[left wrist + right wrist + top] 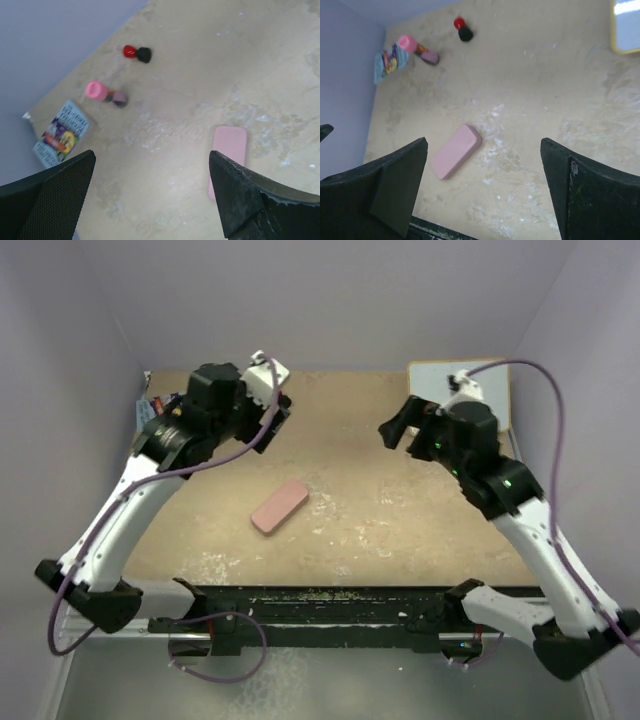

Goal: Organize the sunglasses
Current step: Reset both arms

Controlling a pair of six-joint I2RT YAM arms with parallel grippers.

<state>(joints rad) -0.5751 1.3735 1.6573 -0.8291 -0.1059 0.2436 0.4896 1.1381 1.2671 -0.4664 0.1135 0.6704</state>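
While left claw (151,170) and right claw (484,165) gape open, pink case (279,506) lying nearby, booklet (61,132) far left.

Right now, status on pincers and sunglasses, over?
Left pincer open, empty. Right pincer open, empty. Sunglasses not in view; pink oblong case lies mid-table. Nothing blocking it.

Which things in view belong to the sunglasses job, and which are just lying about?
Job: pink case, closed. The sunglasses are not in view.
Lying about: red-and-black item; pink-capped bottle; colourful printed packet; light-blue board with a yellowish frame.
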